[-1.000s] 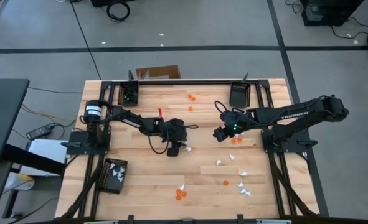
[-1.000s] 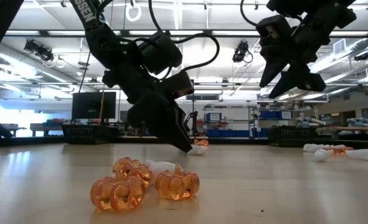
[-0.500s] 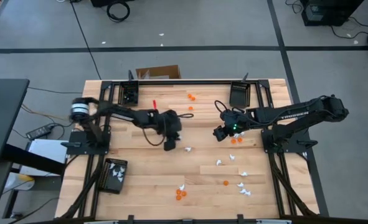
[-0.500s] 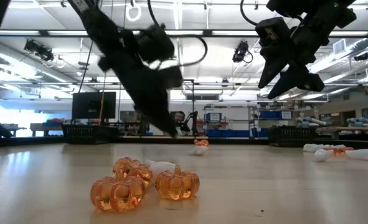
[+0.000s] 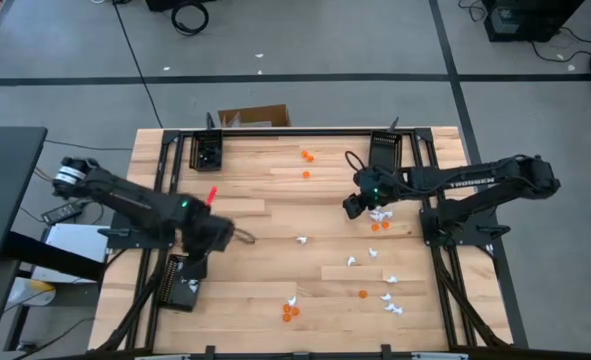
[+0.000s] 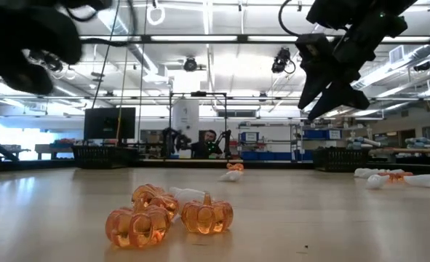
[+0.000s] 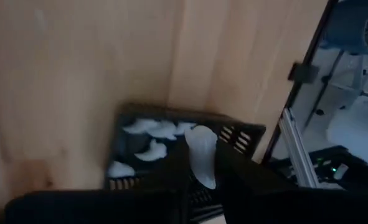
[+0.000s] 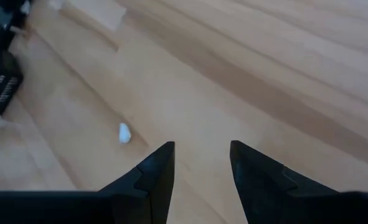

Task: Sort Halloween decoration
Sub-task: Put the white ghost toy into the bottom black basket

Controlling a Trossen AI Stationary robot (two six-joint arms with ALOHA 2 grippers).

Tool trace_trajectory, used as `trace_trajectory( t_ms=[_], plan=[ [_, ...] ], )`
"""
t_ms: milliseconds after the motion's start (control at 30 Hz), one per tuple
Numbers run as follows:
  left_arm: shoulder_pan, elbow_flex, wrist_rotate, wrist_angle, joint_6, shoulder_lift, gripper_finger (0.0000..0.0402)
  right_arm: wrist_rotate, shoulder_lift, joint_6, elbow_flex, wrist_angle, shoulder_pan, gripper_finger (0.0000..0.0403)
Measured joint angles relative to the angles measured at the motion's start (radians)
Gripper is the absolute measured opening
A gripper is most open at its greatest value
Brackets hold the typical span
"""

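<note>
From where I stand, the left gripper (image 7: 201, 171) hangs over the small black rectangular plastic tray (image 7: 233, 134) at the near left of the pale wooden table (image 5: 275, 215). Its two dark fingers (image 7: 171, 171) are pinched on a tiny white trinket (image 7: 202, 155), which sticks up between the tips. Just beyond those fingertips, inside the tray, lie several more little white trinkets (image 7: 149, 134). From above, this gripper (image 5: 197, 262) sits at the tray's (image 5: 182, 290) far edge.

The right gripper (image 8: 199, 158) hovers above bare wood with its fingers (image 8: 157, 168) spread apart and nothing between them. One small white piece (image 8: 124, 132) lies on the boards ahead of the tips and off to one side, well apart from them. In the overhead view that gripper (image 5: 353, 205) is right of the table's middle, with a few orange and white trinkets (image 5: 378, 222) just beside it.

More white pieces (image 5: 387, 290) are scattered over the near right of the table. A cluster of translucent orange pumpkin-shaped trinkets (image 6: 167, 212) sits at the near edge, and three orange ones (image 5: 306, 165) lie toward the far side. Two further black trays (image 5: 383, 150) stand at the far edge.
</note>
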Motion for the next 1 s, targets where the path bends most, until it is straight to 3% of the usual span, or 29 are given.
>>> trace_trajectory(
  t_ms=[267, 500, 733, 1000],
  plan=[
    [-0.202, -0.071, -0.079, 0.015, -0.287, -0.018, 0.0076, -0.015, 0.0, -0.018, 0.0, 0.004, -0.087, 0.0162],
    [-0.245, -0.071, -0.067, -0.004, -0.345, -0.018, 0.0131, -0.07, 0.0, -0.027, 0.0, 0.004, -0.127, 0.0162],
    [-0.212, -0.071, -0.062, 0.036, -0.33, -0.018, 0.0148, -0.079, 0.0, -0.029, 0.0, 0.005, -0.146, 0.0162],
    [-0.02, -0.071, -0.251, 0.168, -0.155, -0.018, 0.0144, -0.124, 0.0, -0.027, 0.0, 0.004, -0.15, 0.0162]
  ],
)
